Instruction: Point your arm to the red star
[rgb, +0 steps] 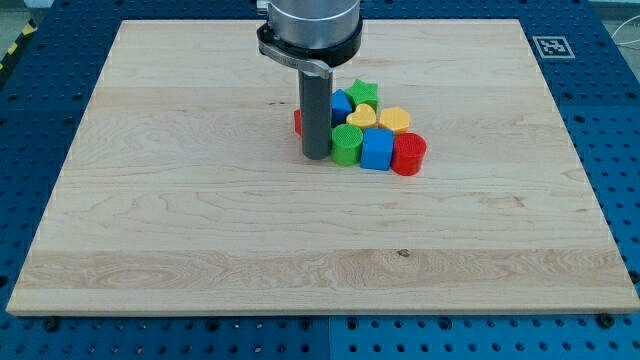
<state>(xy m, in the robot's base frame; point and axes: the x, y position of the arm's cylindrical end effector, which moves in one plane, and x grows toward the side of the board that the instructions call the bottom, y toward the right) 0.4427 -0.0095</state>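
Wooden board (200, 220), my tip (316, 157) touching green block (346, 146), red star (298, 122) mostly hidden behind rod

From my remote seat I see a pale wooden worktop (200, 200) with visible grain and a small dark knot near its bottom edge. It lies on a blue base plate (620, 150) dotted with regular rows of holes, which shows past all four worktop edges. At the worktop's top right corner sits a small black-and-white square marker (551, 46). Beyond the top left corner runs a yellow-and-black striped strip (18, 45) (only a sliver shows). Lighting is even and soft, with faint shadows.
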